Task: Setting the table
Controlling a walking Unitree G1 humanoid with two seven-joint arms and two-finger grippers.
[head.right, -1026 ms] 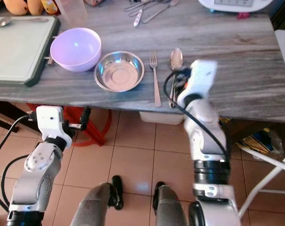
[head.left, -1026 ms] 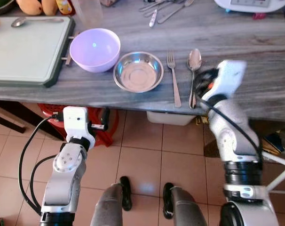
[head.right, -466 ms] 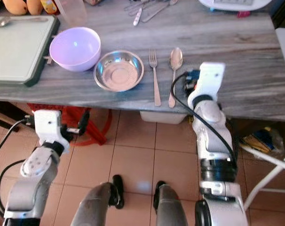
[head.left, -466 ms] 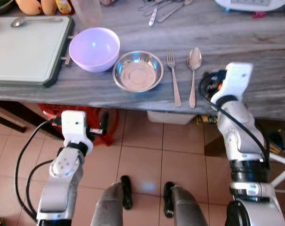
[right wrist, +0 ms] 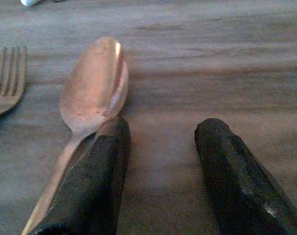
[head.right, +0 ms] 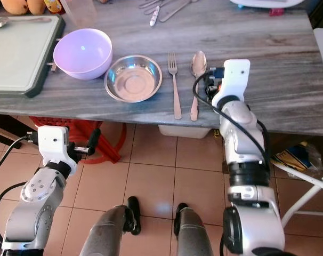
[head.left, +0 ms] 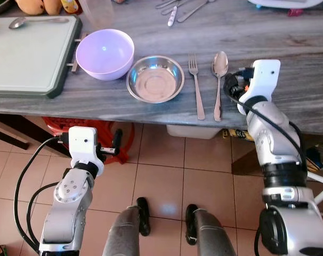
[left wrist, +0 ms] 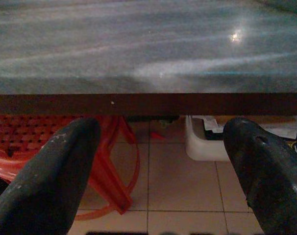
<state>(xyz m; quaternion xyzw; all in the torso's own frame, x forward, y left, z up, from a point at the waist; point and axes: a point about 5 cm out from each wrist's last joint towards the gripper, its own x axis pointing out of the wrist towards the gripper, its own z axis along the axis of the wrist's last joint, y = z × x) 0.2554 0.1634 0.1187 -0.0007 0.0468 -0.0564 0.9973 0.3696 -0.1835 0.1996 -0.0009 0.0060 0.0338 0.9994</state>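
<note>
The tabletop was grey with streaky wood grain. A lilac bowl sat beside a silvery steel dish; the fork and spoon were silver. The cutting board was pale green with a dark rim. The floor tiles were salmon-beige.

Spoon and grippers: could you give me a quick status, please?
Right gripper open, empty, just beside spoon. Spoon flat on table, right of fork. Left gripper open below table edge.

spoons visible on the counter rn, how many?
2. One spoon lies beside the fork, next to the right tool. A second spoon lies at the cutting board's far edge. The utensil pile further back may hide more.
</note>
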